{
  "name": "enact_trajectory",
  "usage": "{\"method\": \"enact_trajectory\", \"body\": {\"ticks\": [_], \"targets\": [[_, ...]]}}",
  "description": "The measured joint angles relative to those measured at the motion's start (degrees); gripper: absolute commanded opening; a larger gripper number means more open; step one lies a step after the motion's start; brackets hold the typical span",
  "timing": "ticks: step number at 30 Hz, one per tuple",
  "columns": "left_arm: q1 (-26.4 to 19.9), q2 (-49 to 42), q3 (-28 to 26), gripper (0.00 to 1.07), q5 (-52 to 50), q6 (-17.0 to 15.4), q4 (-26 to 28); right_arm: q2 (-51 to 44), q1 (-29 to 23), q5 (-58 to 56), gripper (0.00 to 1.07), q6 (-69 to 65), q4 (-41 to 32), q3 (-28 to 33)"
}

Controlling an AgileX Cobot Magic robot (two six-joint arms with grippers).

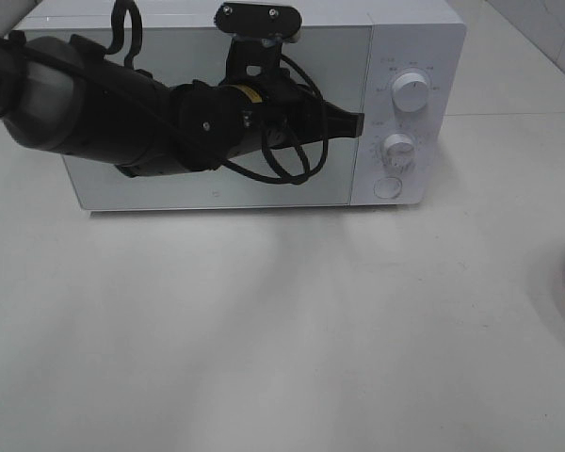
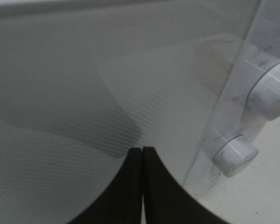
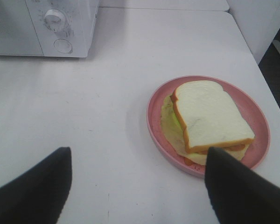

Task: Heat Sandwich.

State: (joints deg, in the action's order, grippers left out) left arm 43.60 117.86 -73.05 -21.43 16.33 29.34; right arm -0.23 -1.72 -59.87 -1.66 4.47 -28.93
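Left pincer (image 2: 142, 156) pressed shut at the microwave (image 1: 407, 38) door's right edge — right pincer (image 3: 135, 186) wide above the sandwich (image 3: 210, 116).

microwave (image 1: 407, 56): white, door pale grey with a fine dotted mesh pattern
knobs (image 1: 412, 94): white
table (image 1: 282, 358): off-white, plain
plate (image 3: 157, 105): pink
sandwich (image 3: 209, 114): white bread, tan crust, pale yellow-green and orange filling
left gripper (image 2: 142, 161): black
right gripper (image 3: 135, 186): black
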Motion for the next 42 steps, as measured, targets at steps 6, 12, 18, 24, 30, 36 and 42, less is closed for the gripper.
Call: {"method": "enact_trajectory", "body": {"ticks": [6,12,18,24,30,36,42], "targets": [[0.3,-4.6,5.5,0.0,-3.2,0.0,1.1,0.0,0.0,0.0,0.76,0.0,0.0,0.0],[1.1,-9.6,10.3,0.0,1.1,0.0,1.4,0.0,0.0,0.0,0.76,0.0,0.0,0.0],[1.1,-14.3,12.5,0.46,10.4,0.0,1.5,0.0,0.0,0.0,0.76,0.0,0.0,0.0],[1.2,-19.9,12.6,0.99,28.3,0.0,0.6,0.0,0.0,0.0,0.76,0.0,0.0,0.0],[1.3,-23.9,12.6,0.98,41.8,0.0,-5.0,0.0,0.0,0.0,0.76,0.0,0.0,0.0],[-0.9,-26.6,12.8,0.98,53.6,-4.2,-7.7,0.0,0.0,0.0,0.76,0.0,0.0,0.0],[-6.9,-30.3,16.1,0.98,56.0,-8.1,-9.3,0.0,0.0,0.0,0.76,0.0,0.0,0.0]]}}
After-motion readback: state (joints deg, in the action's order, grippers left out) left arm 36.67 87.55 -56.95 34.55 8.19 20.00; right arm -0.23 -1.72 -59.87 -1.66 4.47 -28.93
